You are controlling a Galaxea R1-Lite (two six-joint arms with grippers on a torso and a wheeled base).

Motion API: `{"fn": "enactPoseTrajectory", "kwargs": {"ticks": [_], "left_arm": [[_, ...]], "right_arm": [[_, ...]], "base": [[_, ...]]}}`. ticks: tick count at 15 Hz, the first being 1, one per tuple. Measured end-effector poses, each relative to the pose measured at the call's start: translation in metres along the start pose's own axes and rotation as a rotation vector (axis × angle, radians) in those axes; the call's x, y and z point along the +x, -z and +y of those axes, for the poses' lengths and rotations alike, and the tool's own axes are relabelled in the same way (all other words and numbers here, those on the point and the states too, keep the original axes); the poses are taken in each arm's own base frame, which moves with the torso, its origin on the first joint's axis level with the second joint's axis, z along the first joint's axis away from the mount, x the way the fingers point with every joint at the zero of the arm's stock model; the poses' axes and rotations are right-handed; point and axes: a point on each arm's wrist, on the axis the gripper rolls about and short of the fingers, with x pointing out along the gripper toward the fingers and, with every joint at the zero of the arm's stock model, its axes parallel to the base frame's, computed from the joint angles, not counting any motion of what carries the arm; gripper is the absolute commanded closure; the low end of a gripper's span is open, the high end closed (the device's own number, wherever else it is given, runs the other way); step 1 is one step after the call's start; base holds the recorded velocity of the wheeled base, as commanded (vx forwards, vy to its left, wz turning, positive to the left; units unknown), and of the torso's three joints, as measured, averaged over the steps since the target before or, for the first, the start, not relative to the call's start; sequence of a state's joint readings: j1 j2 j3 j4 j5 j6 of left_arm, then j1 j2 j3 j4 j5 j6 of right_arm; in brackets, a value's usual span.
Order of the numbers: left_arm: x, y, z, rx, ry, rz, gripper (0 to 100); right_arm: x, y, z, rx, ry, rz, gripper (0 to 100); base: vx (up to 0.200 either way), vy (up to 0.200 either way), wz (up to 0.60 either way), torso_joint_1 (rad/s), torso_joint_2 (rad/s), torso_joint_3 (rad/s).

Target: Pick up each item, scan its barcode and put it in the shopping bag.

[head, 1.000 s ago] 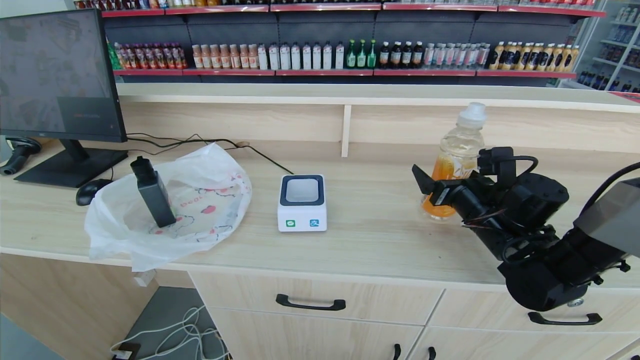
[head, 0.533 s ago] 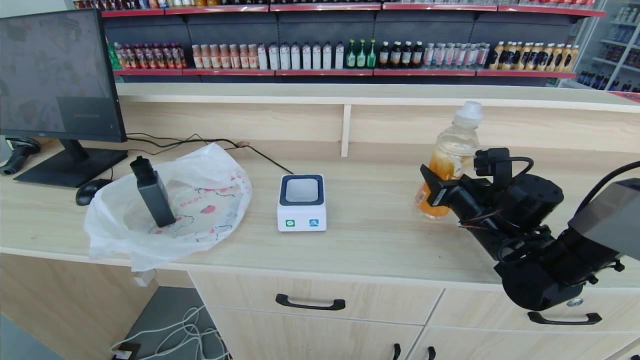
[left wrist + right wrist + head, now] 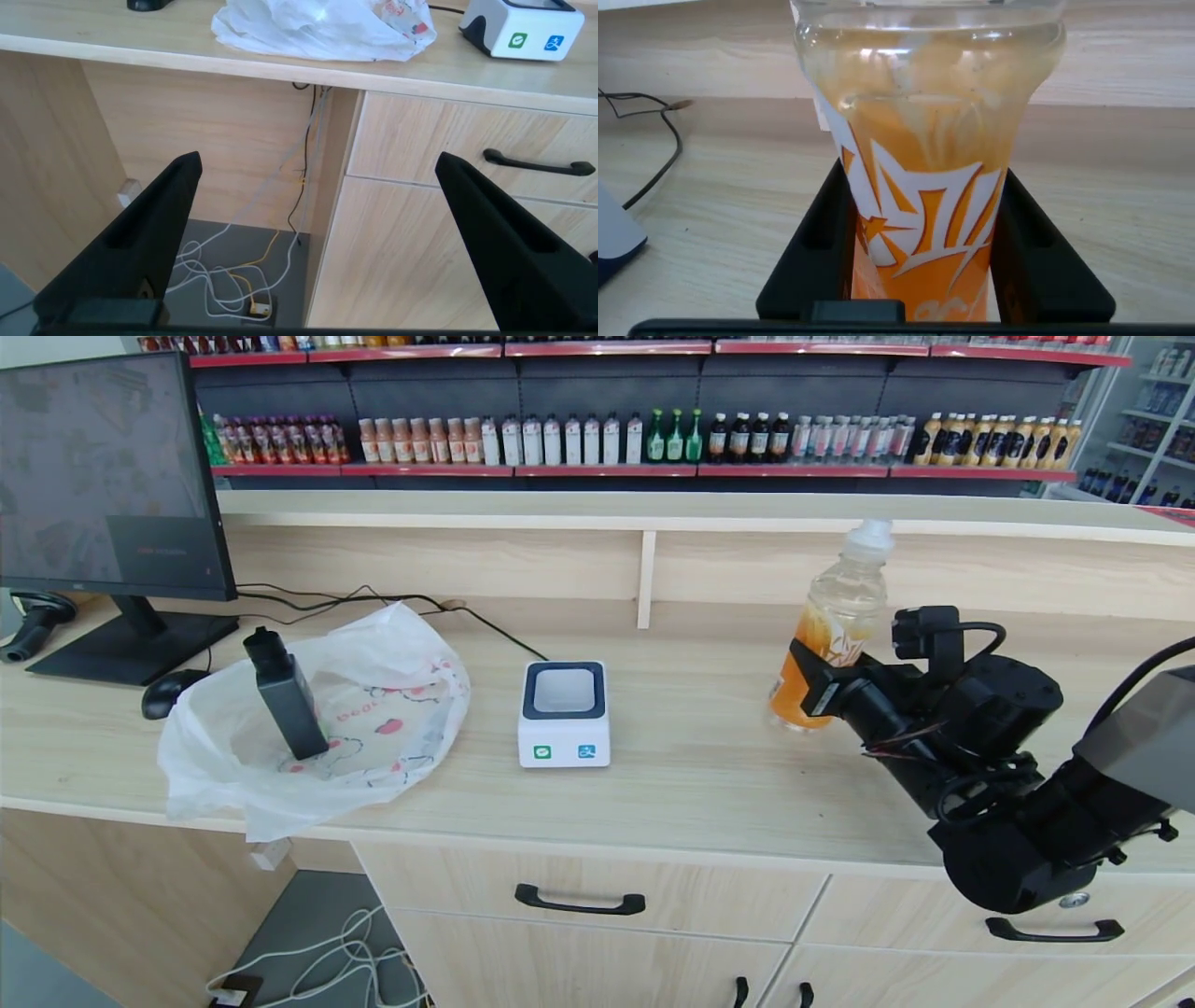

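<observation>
One bottle, one bag, one scanner

Mid-frame in the head view, a wide stretch of bare table lies between the white scanner and the orange bottle gripped by the right hand at centre right. The shopping bag with a dark item standing in it, a mouse and a monitor crowd the left third. A raised back ledge with a thin divider walls the far edge.

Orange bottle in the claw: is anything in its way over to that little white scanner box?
Nothing visible stands on the counter between the bottle, held in the right gripper, and the scanner.
</observation>
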State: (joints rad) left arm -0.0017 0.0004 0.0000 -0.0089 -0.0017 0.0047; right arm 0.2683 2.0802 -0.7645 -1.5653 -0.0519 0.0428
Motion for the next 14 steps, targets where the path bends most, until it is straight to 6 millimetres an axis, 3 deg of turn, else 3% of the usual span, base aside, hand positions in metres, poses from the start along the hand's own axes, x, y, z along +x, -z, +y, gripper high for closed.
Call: {"fn": "enactPoseTrajectory", "kwargs": {"ticks": [10, 14], "left_arm": [[0.0, 0.0, 0.0, 0.0, 0.0, 0.001, 0], [0.0, 0.0, 0.0, -0.001, 0.0, 0.003, 0]], "right_arm": [[-0.022, -0.018, 0.001, -0.002, -0.005, 0.001, 100], [-0.04, -0.043, 0.023, 0.002, -0.075, -0.043, 100]], "base": [[0.0, 0.0, 0.0, 0.0, 0.0, 0.0], [0.0, 0.0, 0.0, 0.0, 0.0, 0.0]]}}
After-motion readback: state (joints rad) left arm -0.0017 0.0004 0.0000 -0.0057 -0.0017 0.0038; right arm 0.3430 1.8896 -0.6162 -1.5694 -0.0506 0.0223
